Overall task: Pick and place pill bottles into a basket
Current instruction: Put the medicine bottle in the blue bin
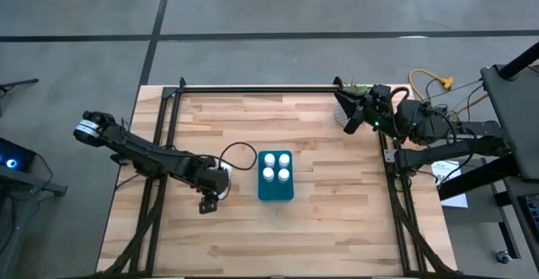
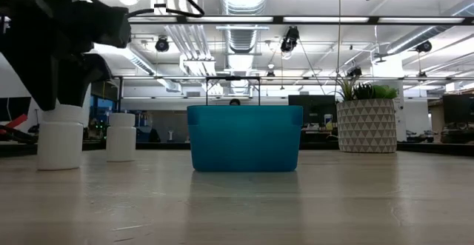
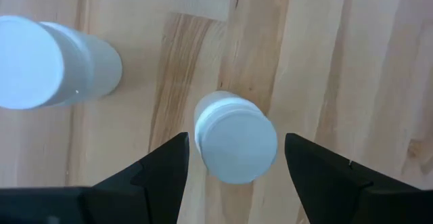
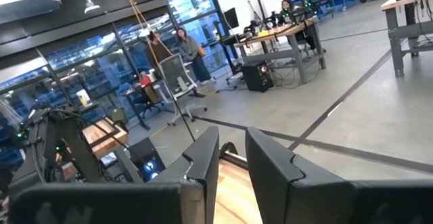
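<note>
Two white pill bottles stand upright on their bases on the wooden table, left of the teal basket [image 1: 275,176]. My left gripper [image 3: 235,158] points down over the nearer bottle [image 3: 235,137], open, one finger on each side of its cap with a gap on both sides. The second bottle [image 3: 47,61] stands a little farther off [image 2: 121,136]. Several more white-capped bottles stand inside the basket [image 1: 276,166]. My right gripper [image 4: 232,158] is held level high above the table's far right corner, its fingers narrowly apart with nothing between them.
A white patterned pot with a green plant [image 2: 366,125] stands at the far right of the table, near the right arm. Bare wood lies in front of and to the right of the basket [image 2: 245,138]. A black cable [image 1: 240,148] loops behind the left arm.
</note>
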{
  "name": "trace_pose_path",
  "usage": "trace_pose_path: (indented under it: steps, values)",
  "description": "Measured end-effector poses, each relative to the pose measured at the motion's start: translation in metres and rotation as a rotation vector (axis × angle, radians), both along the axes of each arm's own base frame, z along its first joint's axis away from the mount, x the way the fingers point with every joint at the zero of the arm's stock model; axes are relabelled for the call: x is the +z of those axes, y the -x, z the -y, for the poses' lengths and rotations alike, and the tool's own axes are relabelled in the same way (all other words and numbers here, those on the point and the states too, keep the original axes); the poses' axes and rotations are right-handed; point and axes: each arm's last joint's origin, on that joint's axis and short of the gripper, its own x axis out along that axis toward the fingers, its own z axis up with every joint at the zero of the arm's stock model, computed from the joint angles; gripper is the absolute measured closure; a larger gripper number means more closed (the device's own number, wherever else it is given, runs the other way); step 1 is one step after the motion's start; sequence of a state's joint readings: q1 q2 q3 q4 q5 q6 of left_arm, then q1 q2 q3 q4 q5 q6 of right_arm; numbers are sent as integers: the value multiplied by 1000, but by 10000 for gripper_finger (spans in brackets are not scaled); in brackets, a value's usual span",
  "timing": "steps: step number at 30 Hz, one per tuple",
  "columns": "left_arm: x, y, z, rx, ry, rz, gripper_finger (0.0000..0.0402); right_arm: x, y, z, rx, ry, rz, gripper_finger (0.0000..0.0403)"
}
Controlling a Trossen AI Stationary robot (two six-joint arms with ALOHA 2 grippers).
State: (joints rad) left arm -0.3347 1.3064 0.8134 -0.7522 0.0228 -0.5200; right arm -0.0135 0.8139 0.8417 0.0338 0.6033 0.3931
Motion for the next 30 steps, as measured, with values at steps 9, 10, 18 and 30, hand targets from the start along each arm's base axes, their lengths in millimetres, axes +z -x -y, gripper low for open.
trace_pose_path:
  steps: [9, 10, 18, 30]
  values:
    - [-8, -3, 1, 47, 26, 47, 175, 0, 0, 0, 0, 0, 0, 335]
    - [-8, -3, 1, 47, 23, 41, 175, 0, 0, 0, 0, 0, 0, 335]
    - [-14, -6, 1, 52, 0, 21, 176, 0, 0, 0, 0, 0, 0, 335]
    - [-22, -11, 3, 52, -13, -12, 235, 0, 0, 0, -1, 0, 0, 335]
